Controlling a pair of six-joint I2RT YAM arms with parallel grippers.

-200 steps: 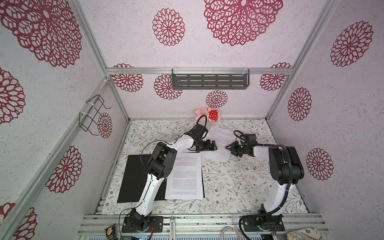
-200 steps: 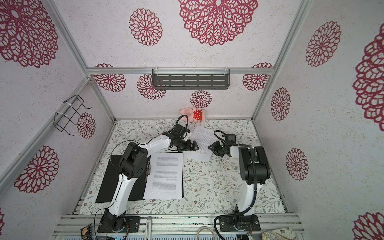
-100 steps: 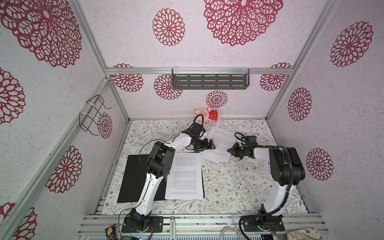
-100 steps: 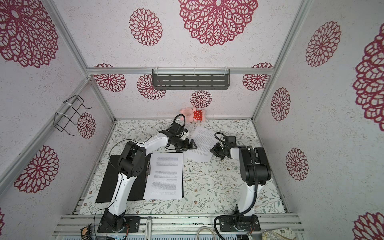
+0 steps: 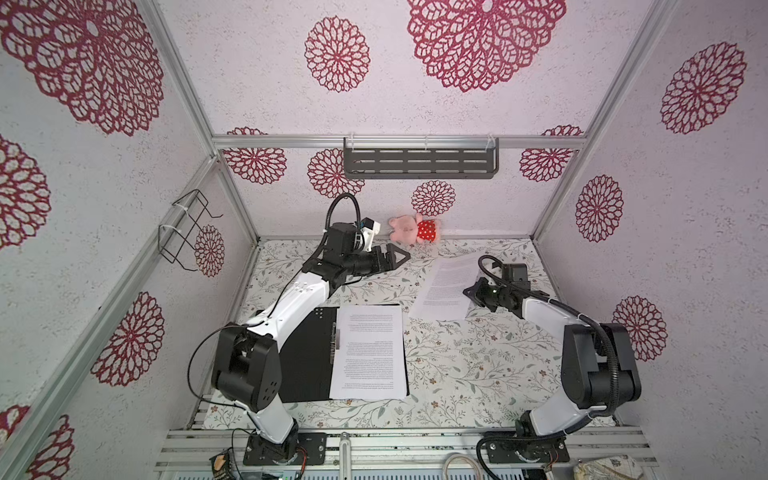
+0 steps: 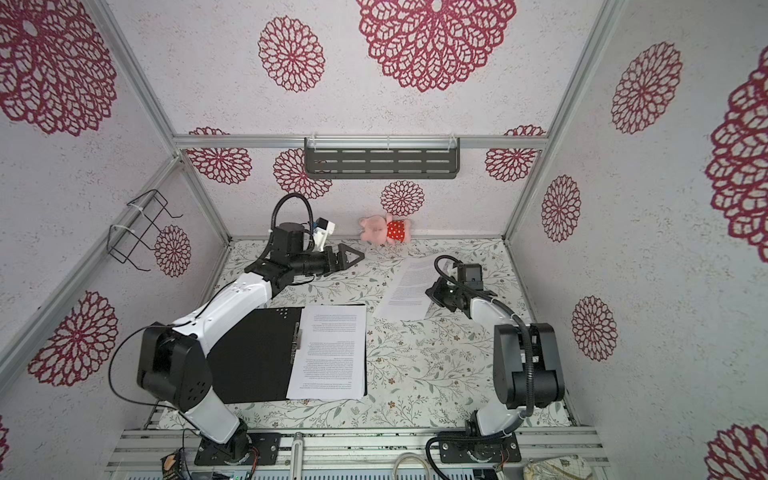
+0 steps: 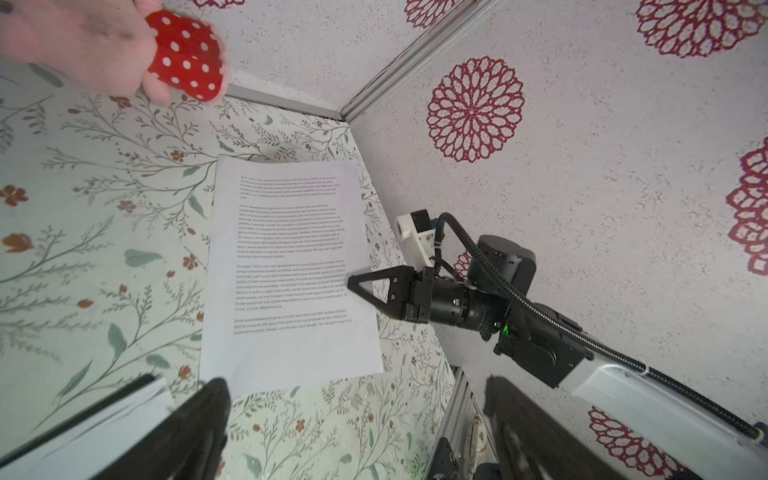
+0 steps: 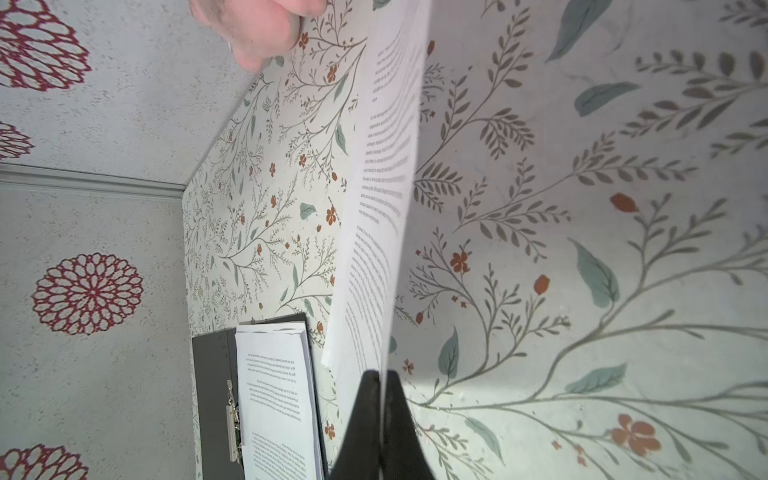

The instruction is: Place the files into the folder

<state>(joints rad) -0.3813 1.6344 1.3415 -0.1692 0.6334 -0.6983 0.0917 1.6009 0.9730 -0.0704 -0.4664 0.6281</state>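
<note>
Currently the thin folder (image 5: 305,365) (image 6: 253,365), open with its black inside facing up, lies flat on the floral-patterned worktop (image 5: 478,374) toward the near-left corner. The left arm hides part of its left half. A metal spine clip (image 8: 232,419) runs along the fold. On the right half of the folder rests a stack of sheets (image 5: 370,353) (image 6: 328,353) (image 8: 278,399), white paper printed with dense black text, its edges roughly square with the cover.

1 loose sheet (image 5: 446,286) (image 6: 407,286) (image 7: 291,270) of the same white printed paper lies apart from the folder, toward the far-right corner of the worktop and slightly skewed to its edges. The right gripper (image 5: 468,293) (image 6: 431,291) (image 7: 353,282) (image 8: 380,415) is clenched on the right long edge of this loose sheet. In the right wrist view the paper edge passes between the 2 black fingers (image 8: 361,419).

The left gripper (image 5: 399,257) (image 6: 353,255) is released, with its 2 jaws spread wide and grasping nothing. It hovers above the far part of the worktop, near a pink plush toy in red, white-dotted clothing (image 5: 415,229) (image 6: 384,229) (image 7: 183,54), which lies against the far edge.
</note>
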